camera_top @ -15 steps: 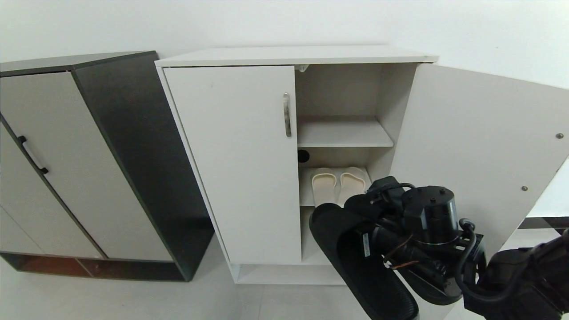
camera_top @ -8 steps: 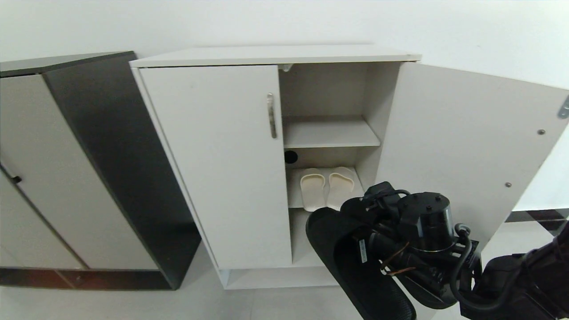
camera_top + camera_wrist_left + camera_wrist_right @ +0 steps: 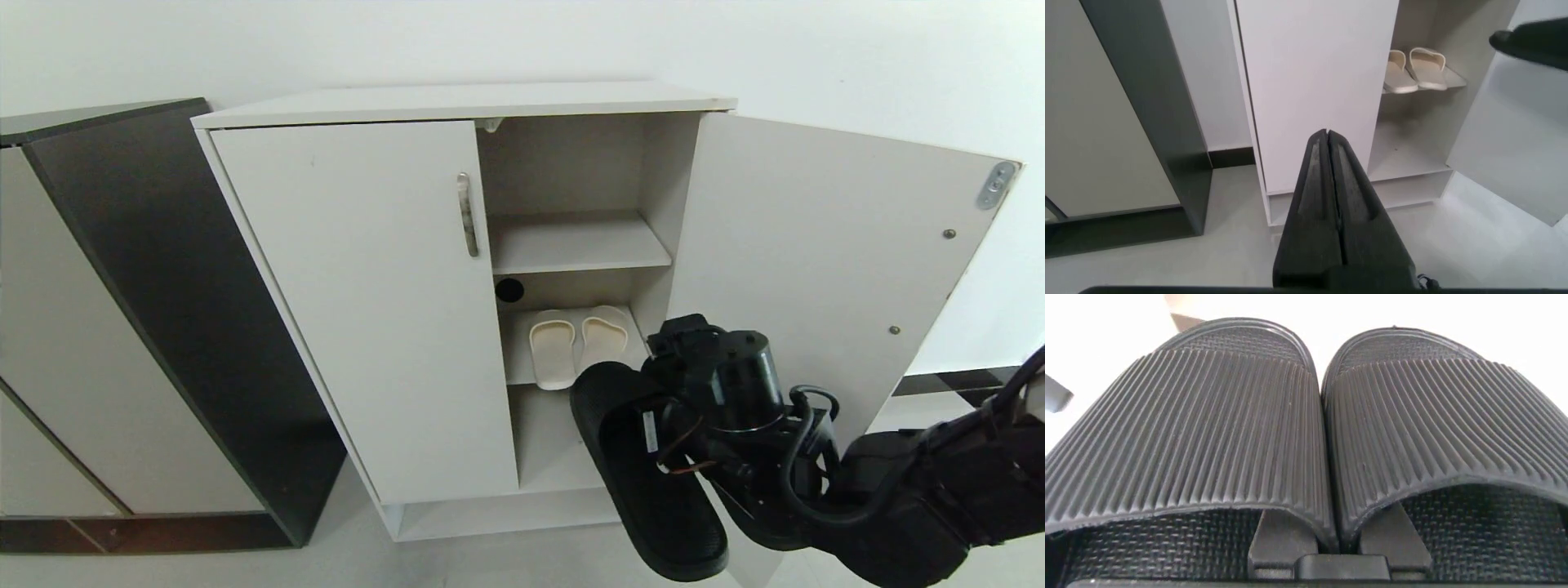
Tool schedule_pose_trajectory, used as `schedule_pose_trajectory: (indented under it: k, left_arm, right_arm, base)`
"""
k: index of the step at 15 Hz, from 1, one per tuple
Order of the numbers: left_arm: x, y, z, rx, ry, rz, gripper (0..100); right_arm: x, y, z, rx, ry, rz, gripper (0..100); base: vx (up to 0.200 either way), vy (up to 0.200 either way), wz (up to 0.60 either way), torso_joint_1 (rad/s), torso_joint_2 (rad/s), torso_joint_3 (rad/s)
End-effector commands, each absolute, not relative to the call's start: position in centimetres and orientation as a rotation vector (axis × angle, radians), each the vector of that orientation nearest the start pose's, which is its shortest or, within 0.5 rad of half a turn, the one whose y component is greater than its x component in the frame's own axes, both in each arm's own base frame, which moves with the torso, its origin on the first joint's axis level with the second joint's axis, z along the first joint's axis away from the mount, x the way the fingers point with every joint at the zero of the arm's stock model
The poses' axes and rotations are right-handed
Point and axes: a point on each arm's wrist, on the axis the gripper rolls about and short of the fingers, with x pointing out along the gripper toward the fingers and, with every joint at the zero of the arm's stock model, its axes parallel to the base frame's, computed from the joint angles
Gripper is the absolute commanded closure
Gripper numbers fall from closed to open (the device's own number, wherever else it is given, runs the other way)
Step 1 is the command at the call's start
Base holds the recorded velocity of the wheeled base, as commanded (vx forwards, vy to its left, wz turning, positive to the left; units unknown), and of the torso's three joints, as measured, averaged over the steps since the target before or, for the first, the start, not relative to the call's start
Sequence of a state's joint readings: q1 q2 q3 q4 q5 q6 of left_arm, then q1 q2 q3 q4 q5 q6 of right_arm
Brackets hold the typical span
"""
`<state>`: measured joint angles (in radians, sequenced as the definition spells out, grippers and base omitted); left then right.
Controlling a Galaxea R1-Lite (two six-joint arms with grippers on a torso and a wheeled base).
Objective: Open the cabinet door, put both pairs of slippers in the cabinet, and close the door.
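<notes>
Right wrist view shows what the head view hides: right gripper (image 3: 1333, 543) jaws clamped on the adjoining inner edges of the black slippers (image 3: 1208, 416). Head view: right arm enters from 4 o'clock, holding the pair before the open cabinet (image 3: 457, 102), at 5 o'clock of the cream slippers (image 3: 571, 343) shelved inside. Left wrist view: left gripper (image 3: 1328, 204) fingers pressed together, empty, facing the shut left door (image 3: 1315, 73).
</notes>
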<state>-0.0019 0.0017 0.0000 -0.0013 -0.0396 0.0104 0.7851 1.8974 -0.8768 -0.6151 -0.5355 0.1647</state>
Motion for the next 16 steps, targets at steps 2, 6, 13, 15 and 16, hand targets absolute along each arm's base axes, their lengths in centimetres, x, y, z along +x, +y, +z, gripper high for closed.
schedule_pose_trajectory:
  k: [2,6,13,15,16]
  left_arm:
    - [-2.3,-0.1,7.6,0.011,0.0,-0.041,100]
    - [-2.3,-0.1,7.6,0.011,0.0,-0.041,100]
    - [-2.3,-0.1,7.6,0.011,0.0,-0.041,100]
    - [-2.3,-0.1,7.6,0.012,0.0,-0.041,100]
    - [-2.3,-0.1,7.6,0.011,0.0,-0.041,100]
  right_arm:
    - [26.1,25.5,17.6,0.009,0.342,0.085,100]
    - [26.5,26.3,21.0,0.036,0.302,0.034,100]
    - [27.2,27.7,23.8,0.042,0.213,0.073,100]
    - [27.2,27.7,24.0,0.045,0.21,0.072,100]
    - [27.3,27.8,23.9,0.045,0.21,0.072,100]
  base:
    - [0.0,0.0,0.0,0.0,0.0,0.0]
    - [0.0,0.0,0.0,0.0,0.0,0.0]
    - [0.0,0.0,0.0,0.0,0.0,0.0]
    - [0.0,0.0,0.0,0.0,0.0,0.0]
    - [0.0,0.0,0.0,0.0,0.0,0.0]
